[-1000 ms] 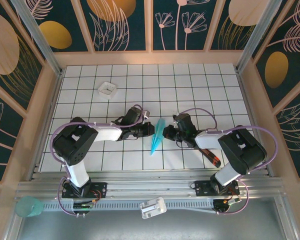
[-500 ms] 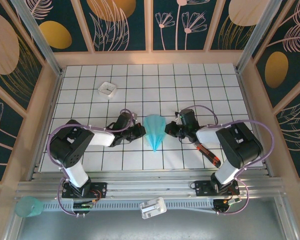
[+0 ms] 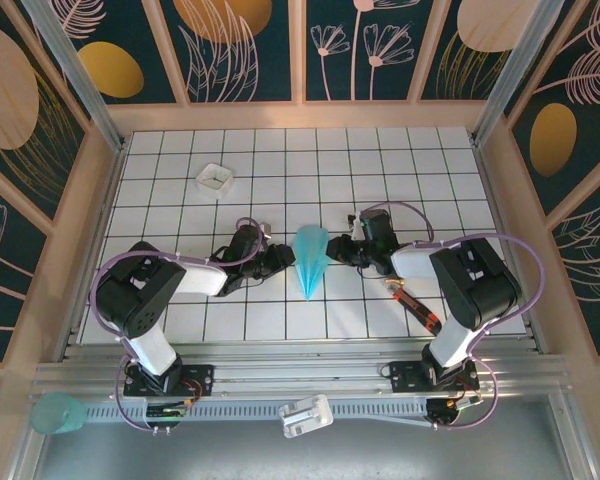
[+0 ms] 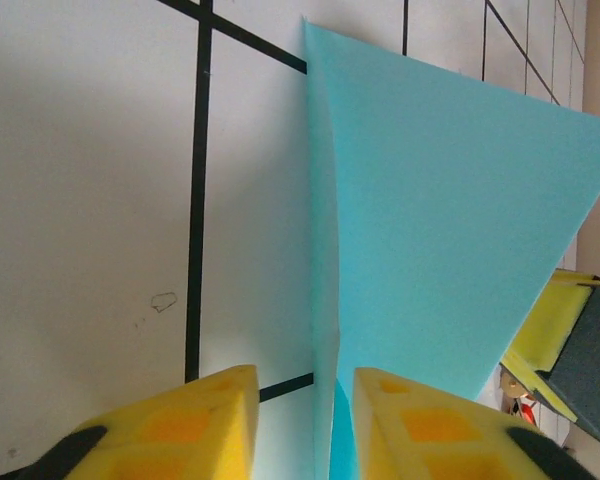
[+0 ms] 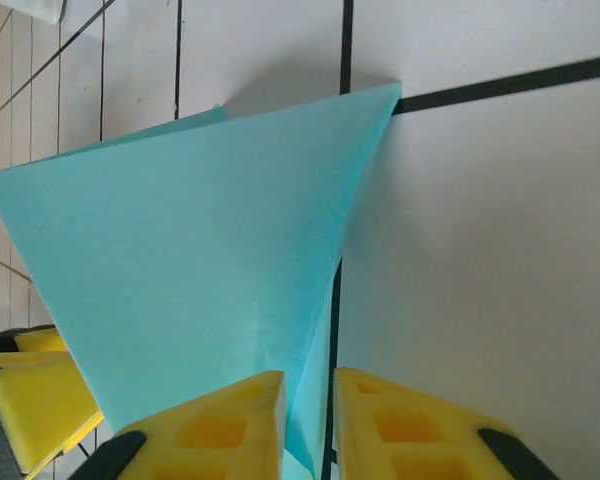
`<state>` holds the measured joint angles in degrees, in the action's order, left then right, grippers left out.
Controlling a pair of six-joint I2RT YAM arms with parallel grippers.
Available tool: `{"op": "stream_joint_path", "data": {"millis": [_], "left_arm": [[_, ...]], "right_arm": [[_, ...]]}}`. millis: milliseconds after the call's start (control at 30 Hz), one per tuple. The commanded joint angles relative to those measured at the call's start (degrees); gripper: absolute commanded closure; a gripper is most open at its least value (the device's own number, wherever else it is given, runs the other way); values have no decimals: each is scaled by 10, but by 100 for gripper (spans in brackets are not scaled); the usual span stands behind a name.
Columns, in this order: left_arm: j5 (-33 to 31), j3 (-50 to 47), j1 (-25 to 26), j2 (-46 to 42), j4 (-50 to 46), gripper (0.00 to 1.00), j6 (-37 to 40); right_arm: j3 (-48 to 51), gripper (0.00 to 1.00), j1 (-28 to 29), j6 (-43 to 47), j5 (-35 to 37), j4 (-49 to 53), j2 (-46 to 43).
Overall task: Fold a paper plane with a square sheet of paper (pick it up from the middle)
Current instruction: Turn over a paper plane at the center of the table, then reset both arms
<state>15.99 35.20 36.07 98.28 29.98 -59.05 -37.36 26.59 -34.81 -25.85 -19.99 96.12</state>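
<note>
**Top view.** Your paper plane is lying on the gridded table, mid-width and toward the near edge. It is sitting directly between your left gripper and your right gripper, with each one meeting a side of it. It is showing as a turquoise wedge, with the broad end far and the point near. A white tray is sitting far left, well apart. A red-and-black tool is lying near right, beside the right arm.

**Left wrist view.** Your left gripper is standing partly open, with its yellow pads clearly apart and clamping nothing. The paper plane is running its raised fold edge into that gap, closer to one pad than the other. Beyond the gap it is spreading out as a smooth triangle.

**Right wrist view.** Your right gripper is standing only narrowly parted. The paper plane is feeding its folded ridge into the slit. Whether the paper is brushing a pad cannot be told. One layer is lifting slightly off the table at the far corner.
</note>
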Motion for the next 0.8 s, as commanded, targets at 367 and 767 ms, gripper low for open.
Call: {"op": "stream_joint_path", "data": {"millis": [367,767], "left_arm": [[-96,7,-74,-175,-94,40,186],[-452,-68,-179,-334,-3,1,418]], "right_arm": [[-63,49,-72,111,181,186,-163],[3,3,-188,217,566,96,-259]]}}
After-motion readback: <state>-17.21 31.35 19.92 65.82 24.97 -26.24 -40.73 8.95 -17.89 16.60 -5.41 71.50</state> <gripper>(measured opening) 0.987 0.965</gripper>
